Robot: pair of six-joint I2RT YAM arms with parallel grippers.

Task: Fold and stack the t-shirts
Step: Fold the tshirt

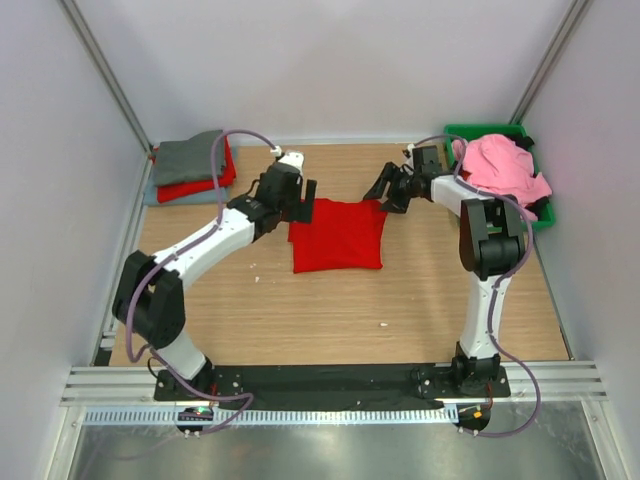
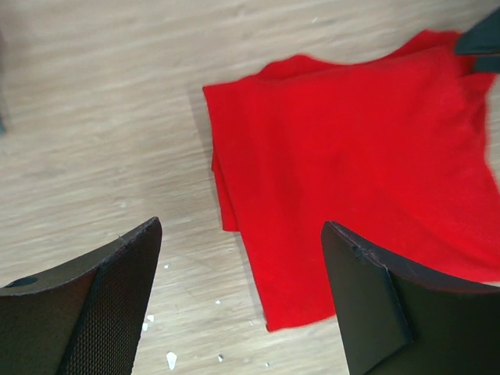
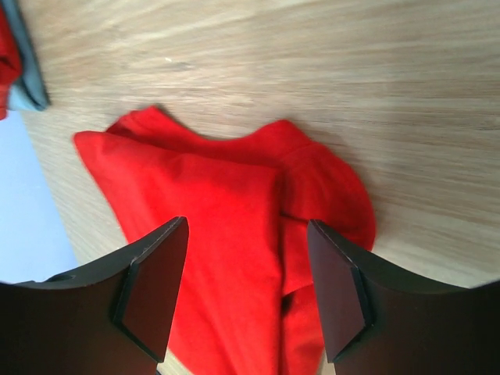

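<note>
Red t-shirt point(image 1: 337, 235) folded, centre; folded stack point(image 1: 190, 165) far left. Left gripper point(image 2: 242, 312), right gripper point(image 3: 246, 289) both released, empty, over far corners. Next: pinch all layers evenly, lift level.

At least five shirts can be counted. One bright red t-shirt point(image 1: 338, 235) lies alone on the one counter point(image 1: 300, 310). Three make one stack: one grey t-shirt point(image 1: 190, 155), one second red t-shirt point(image 1: 195, 187) and one blue-grey t-shirt point(image 1: 158, 196). One pink t-shirt point(image 1: 500, 165) and some dark clothing fill the one green bin point(image 1: 480, 129).
</note>
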